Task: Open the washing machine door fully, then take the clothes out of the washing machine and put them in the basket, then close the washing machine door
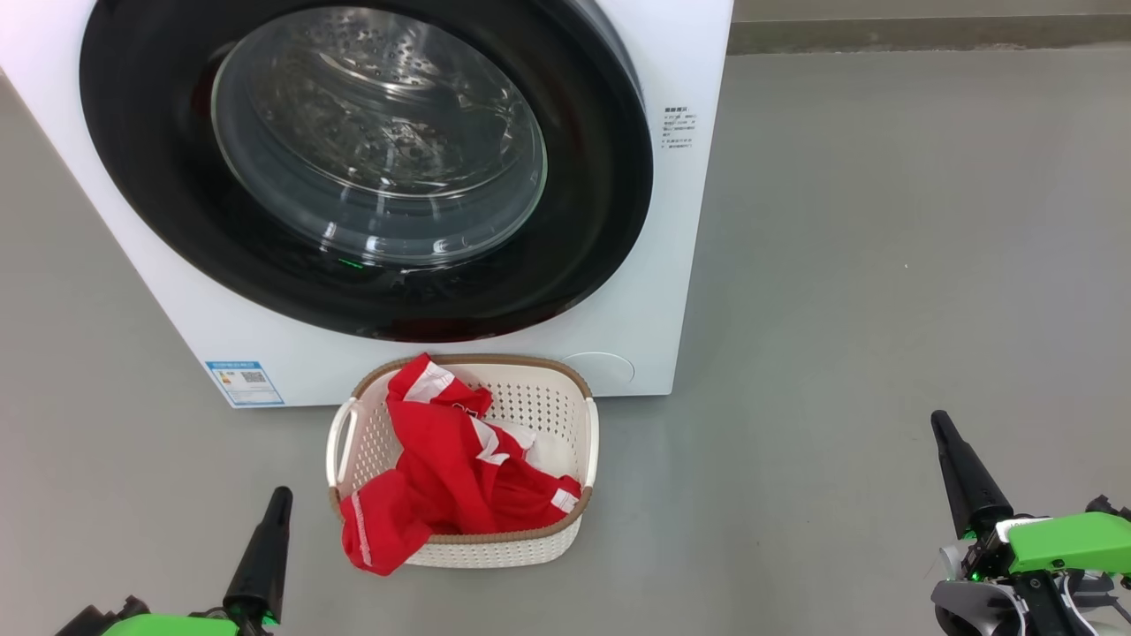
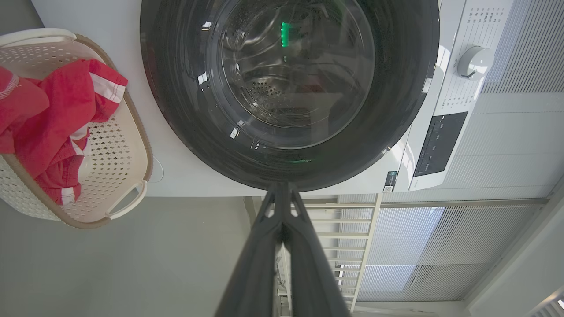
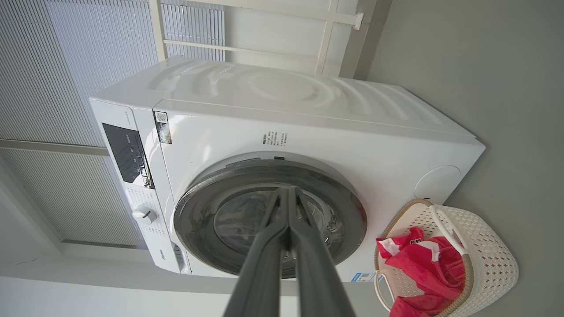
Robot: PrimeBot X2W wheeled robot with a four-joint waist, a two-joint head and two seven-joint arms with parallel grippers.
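Grey floor [image 1: 839,265] under washing machine [image 1: 685,265], blue sticker [image 1: 245,382] unreadable; left pincer [image 1: 281,496], right pincer [image 1: 940,422] clenched.

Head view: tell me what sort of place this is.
Probably a home laundry corner, though it could be a test room: a white front-loading washing machine stands on a grey floor, a basket holding red clothes sits before it, and slatted blinds lie behind.
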